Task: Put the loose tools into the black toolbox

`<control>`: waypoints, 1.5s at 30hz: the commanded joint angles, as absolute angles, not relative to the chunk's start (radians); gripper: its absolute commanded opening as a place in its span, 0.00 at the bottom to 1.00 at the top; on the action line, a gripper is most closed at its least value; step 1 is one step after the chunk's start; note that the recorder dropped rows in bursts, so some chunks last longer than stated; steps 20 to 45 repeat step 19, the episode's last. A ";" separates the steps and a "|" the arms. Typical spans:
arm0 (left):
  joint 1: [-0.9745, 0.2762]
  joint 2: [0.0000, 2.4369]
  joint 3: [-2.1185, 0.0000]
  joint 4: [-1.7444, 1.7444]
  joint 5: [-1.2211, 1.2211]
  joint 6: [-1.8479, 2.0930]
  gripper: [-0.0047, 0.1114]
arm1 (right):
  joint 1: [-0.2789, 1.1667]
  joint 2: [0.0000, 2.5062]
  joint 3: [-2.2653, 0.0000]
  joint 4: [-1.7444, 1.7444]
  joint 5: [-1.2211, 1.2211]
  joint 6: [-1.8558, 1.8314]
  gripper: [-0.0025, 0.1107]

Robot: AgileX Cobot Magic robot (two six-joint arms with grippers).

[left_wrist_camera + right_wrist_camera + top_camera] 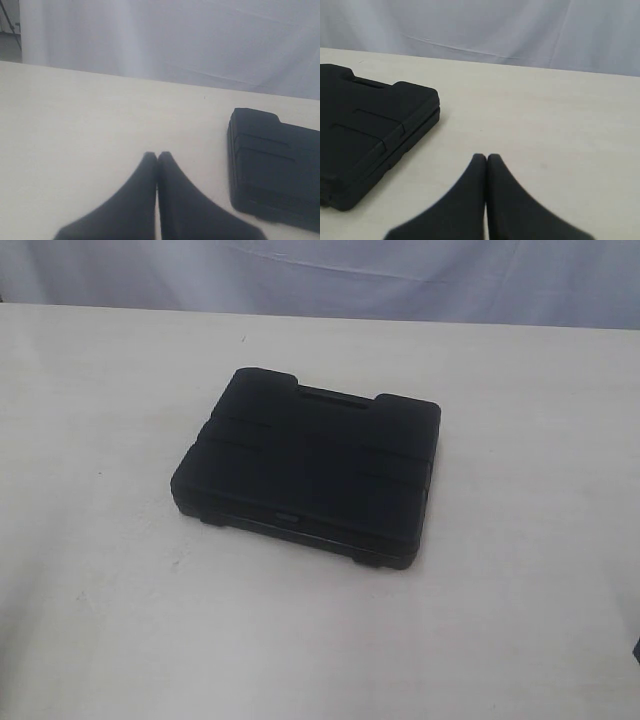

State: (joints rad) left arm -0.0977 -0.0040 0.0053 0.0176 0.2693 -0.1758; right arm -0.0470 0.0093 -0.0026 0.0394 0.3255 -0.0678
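The black toolbox (306, 462) lies flat with its lid closed in the middle of the white table; it also shows in the left wrist view (277, 170) and the right wrist view (367, 127). No tape measure, utility knife, pliers or tape roll shows in any view. My left gripper (157, 156) is shut with nothing between its fingers, over bare table to the left of the toolbox. On the box's other side my right gripper (486, 158) is likewise shut and holds nothing. Neither gripper appears in the exterior view.
The white table (110, 570) spreads on every side of the toolbox. A pale cloth backdrop (320, 275) hangs behind the far edge of the table.
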 commanded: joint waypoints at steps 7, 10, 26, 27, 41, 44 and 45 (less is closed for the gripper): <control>-0.103 0.000 0.000 0.014 0.270 -0.175 0.04 | -0.050 0.004 0.000 0.044 0.329 -0.059 0.02; -0.103 0.000 0.000 0.014 0.270 -0.175 0.04 | -0.050 0.004 0.000 0.044 0.329 -0.059 0.02; -0.103 0.000 0.000 0.014 0.270 -0.175 0.04 | -0.050 0.004 0.000 0.044 0.329 -0.059 0.02; -0.103 0.000 0.000 0.014 0.270 -0.175 0.04 | -0.050 0.004 0.000 0.044 0.329 -0.059 0.02; -0.103 0.000 0.000 0.014 0.270 -0.175 0.04 | -0.050 0.004 0.000 0.044 0.329 -0.059 0.02; -0.103 0.000 0.000 0.014 0.270 -0.175 0.04 | -0.050 0.004 0.000 0.044 0.329 -0.059 0.02; -0.103 0.000 0.000 0.014 0.270 -0.175 0.04 | -0.050 0.004 0.000 0.044 0.329 -0.059 0.02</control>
